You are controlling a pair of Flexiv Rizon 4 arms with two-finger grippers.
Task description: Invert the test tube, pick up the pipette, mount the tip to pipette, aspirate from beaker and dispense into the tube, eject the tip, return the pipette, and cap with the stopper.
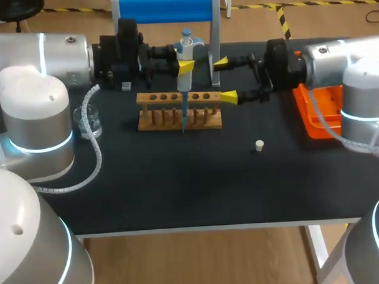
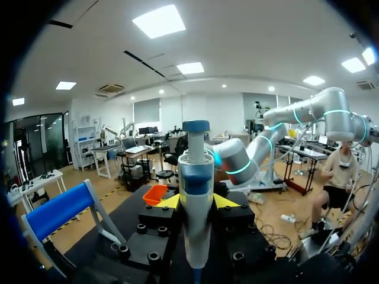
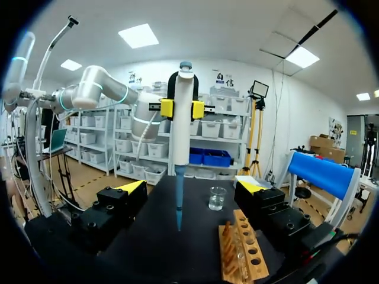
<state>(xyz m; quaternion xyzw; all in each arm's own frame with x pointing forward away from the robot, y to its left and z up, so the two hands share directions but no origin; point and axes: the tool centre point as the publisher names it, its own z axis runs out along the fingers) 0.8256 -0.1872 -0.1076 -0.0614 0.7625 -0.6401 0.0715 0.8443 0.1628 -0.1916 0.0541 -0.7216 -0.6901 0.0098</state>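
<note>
Beside rack (image 1: 179, 111) | left fingers (image 1: 185, 67) pinching pipette (image 1: 185, 50) | right fingers (image 1: 229, 97) spread nearby

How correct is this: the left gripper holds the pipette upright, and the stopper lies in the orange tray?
Wrong on the stopper: the head view shows it on the table, outside the orange tray. The left gripper holds the pipette upright.

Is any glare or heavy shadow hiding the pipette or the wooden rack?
Head view: no; even light, pipette and rack plain against the dark table. Left wrist view: ceiling panels glare overhead, off the pipette. Right wrist view: likewise, pipette and rack well lit.
</note>
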